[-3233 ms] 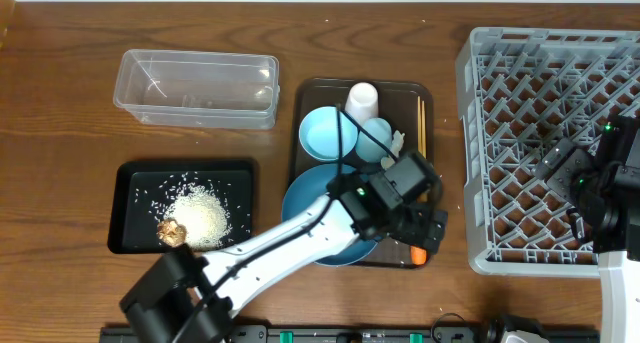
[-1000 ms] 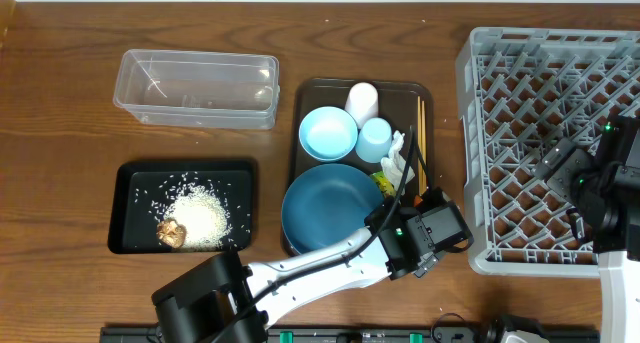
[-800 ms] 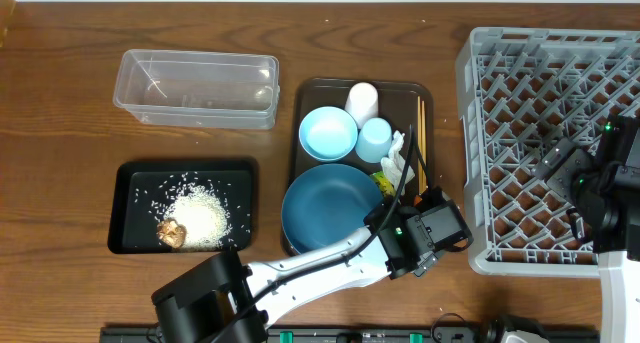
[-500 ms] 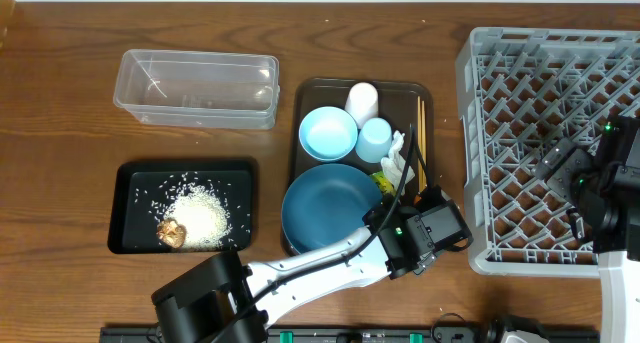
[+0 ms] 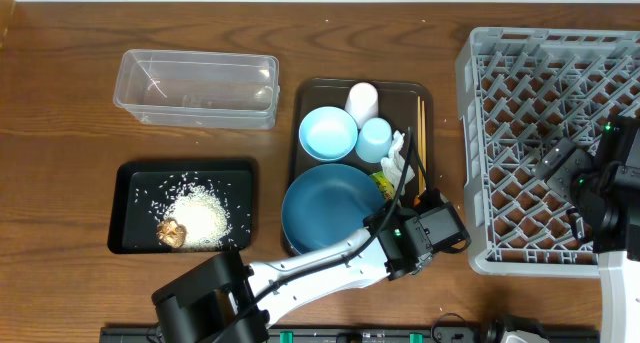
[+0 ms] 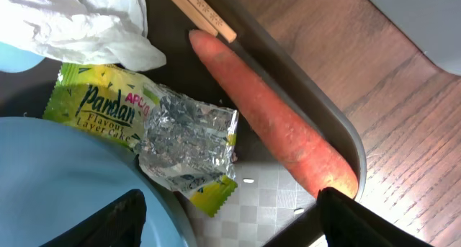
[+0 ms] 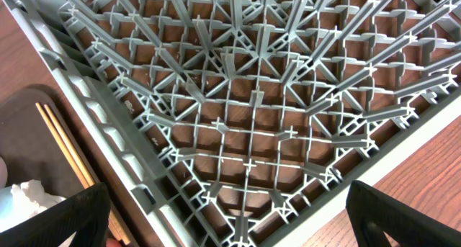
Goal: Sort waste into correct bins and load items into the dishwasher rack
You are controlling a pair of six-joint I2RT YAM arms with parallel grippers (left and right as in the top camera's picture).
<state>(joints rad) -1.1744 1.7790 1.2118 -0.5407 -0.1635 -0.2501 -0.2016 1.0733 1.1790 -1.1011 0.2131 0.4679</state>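
1. Over the near right corner of the dark brown serving tray [image 5: 312, 93]: left tool [image 6: 238, 222], released, fingers wide apart, gripping nothing.
2. Just ahead of that tool, along the tray's rim: orange carrot [image 6: 270, 121], lying flat, thick end close to one finger, contact impossible to tell.
3. Beside the carrot: yellow-green foil wrapper [image 6: 155, 132], torn open, against the rim of the dark-blue plate [image 5: 325, 208]; beyond it, crumpled white tissue [image 6: 79, 24] and the ends of the wooden chopsticks [image 6: 198, 9].
4. Farther back on the same serving tray: pale bowl [image 5: 328, 133], light-blue cup [image 5: 375, 138] just beside it, white cup [image 5: 361, 100] behind both.
5. On the tabletop [image 5: 60, 133] to the left: clear tub [image 5: 195, 118] at the back; black tray [image 5: 135, 183] nearer, with white rice [image 5: 205, 218] and a brown lump [image 5: 172, 231] inside.
6. At the right: grey dishwasher rack [image 5: 470, 163], with the right tool [image 7: 230, 218] above its lattice, released, fingers fully apart, gripping nothing.
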